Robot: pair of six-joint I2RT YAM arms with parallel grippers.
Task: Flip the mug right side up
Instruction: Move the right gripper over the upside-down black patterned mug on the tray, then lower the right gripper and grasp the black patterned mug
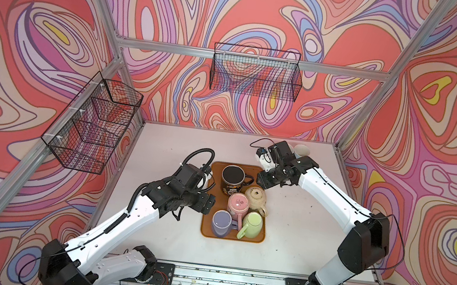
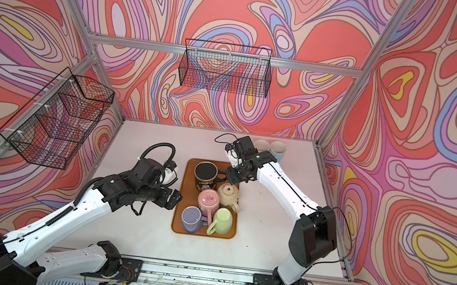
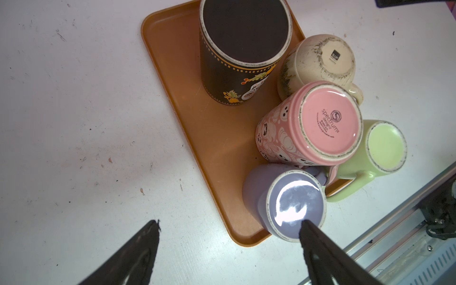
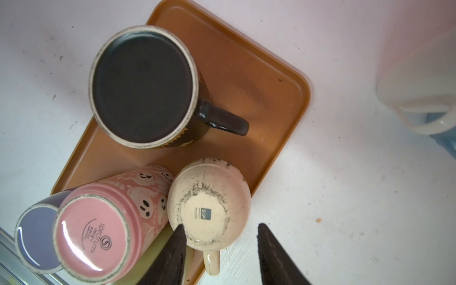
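Hovering over an orange tray (image 3: 197,118) near the middle of the table, both grippers are being held clear of the crockery, and no mug is being gripped. Five mugs are being carried on the tray, each one base up. A black mug (image 1: 234,177) is at the far end. A pink mug (image 1: 238,204) and a cream mug (image 1: 256,196) are in the middle, the cream one on the right. A purple mug (image 1: 221,223) is at the near left and a green mug (image 1: 253,226) at the near right. The pink mug is being crowded closely by its neighbours.

The left gripper (image 1: 207,205) is being held at the tray's left edge, just beside the purple mug, its jaws spread wide and empty. The right gripper (image 4: 222,225) is being held above the cream mug, its jaws parted with nothing between them. A white cup (image 2: 262,146) and a blue cup (image 2: 277,151) are standing upright at the far right, well apart from the tray.

The step in hand is judged to be the reach, before any grasp. Which mug is being targeted cannot be told, though the cream one is lying nearest the right jaws. The next move is likely calling for a descent until the fingers straddle that mug's wall or handle. That would be followed by a firm closing, a lift clear of the neighbours, and a half turn before it is set down.
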